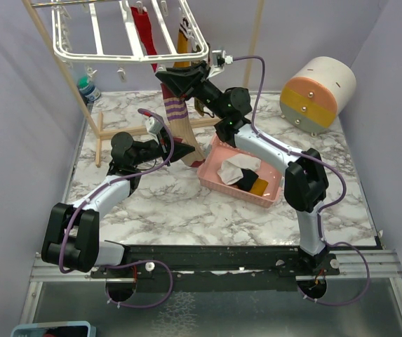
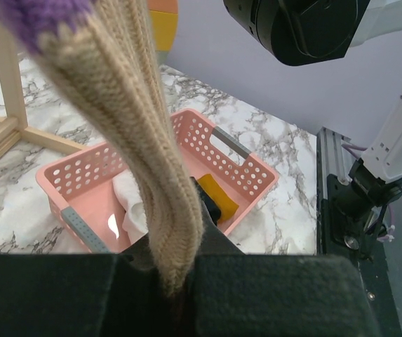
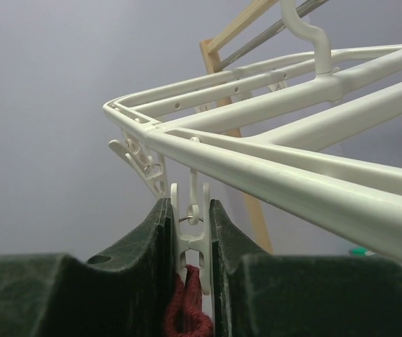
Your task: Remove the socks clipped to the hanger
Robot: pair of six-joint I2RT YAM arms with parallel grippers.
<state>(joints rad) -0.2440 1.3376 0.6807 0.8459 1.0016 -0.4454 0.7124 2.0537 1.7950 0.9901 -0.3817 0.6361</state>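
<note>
Right gripper [image 1: 167, 72] meets the hanger's [image 1: 116, 55] 5 o'clock corner; left gripper [image 1: 178, 147] clamps the sock [image 1: 176, 112] below. Left wrist: sock pinched tight, basket [image 2: 193, 137] at 12 o'clock. Right wrist: jaws squeeze a clip [image 3: 192, 235] (red fabric [image 3: 186, 316] caught inside). Hazard: tugging before it releases could tear fabric or topple the hanger.

Robot lab cell — marble tabletop [image 1: 179, 203], aluminium rail [image 1: 369, 263], purple walls [image 1: 11, 105].

You have a pink basket [image 1: 232, 190] on the marble table [image 1: 165, 203], with a wooden frame [image 1: 99, 140] back left and a white, orange and yellow drum [image 1: 318, 88] back right.
</note>
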